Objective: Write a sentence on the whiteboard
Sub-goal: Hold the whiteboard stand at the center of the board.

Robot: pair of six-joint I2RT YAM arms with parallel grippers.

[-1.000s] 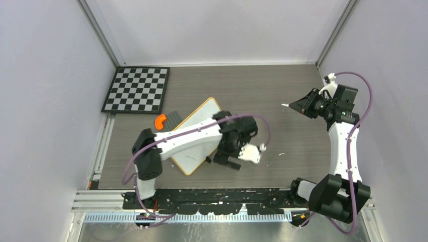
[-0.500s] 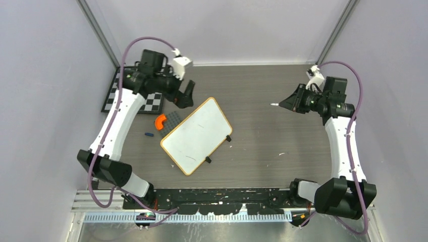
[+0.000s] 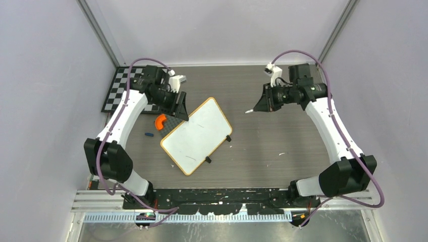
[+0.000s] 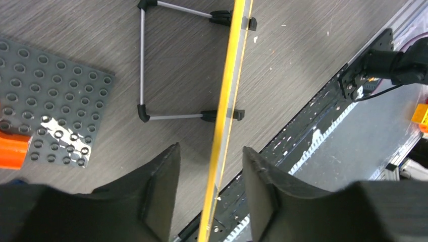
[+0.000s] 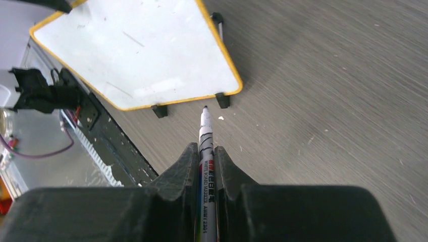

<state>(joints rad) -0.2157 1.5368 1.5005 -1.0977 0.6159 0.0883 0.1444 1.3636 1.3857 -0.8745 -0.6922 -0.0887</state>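
Straddles whiteboard [image 4: 225, 111] upper edge with left end effector [image 4: 211, 148], jaws apart, frame between, untouched: likely to steady board for writing. Clamps marker [image 5: 203, 126] in right end effector [image 5: 204, 151], tip toward board, well apart. Leaves board propped mid-surface [image 3: 277, 131], nothing written yet.

Black-and-white checkerboard panel [image 3: 115, 96] at the far left corner of the wood-grain table [image 3: 272, 156]. Grey studded plastic plate [image 3: 172, 120], with an orange curved piece [image 3: 160, 121] touching its left edge; small blue object [image 3: 149, 134] nearby.
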